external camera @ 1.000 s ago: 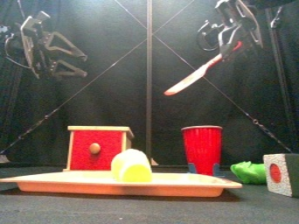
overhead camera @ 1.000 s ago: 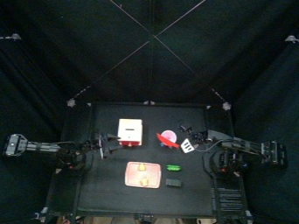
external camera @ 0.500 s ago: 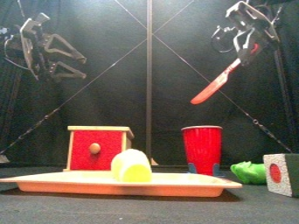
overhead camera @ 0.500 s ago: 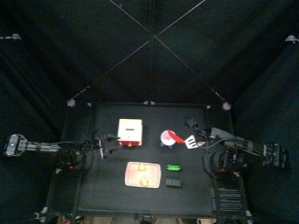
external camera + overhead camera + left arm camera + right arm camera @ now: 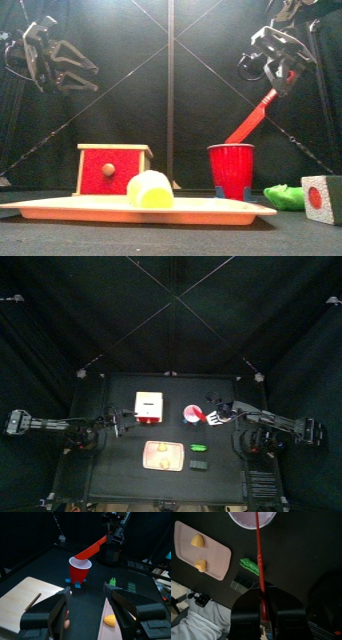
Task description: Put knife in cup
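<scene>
- We see the right hand (image 5: 277, 62) clamped on the knife (image 5: 251, 117), a slim, flat red strip slanting down to the rim of the round red cup (image 5: 231, 170).
- The right wrist view shows the cup's pale inside (image 5: 253, 517), cut off at the edge.
- The left hand (image 5: 87, 612) hangs with its jaws wide apart.
- From above, the knife shows as a small red strip at the cup.

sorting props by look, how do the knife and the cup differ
The knife is long, slim and flat; the cup is round and hollow. The knife hangs tilted in the right gripper, its tip at the cup's rim; the cup stands upright on the table. Both show red.
</scene>
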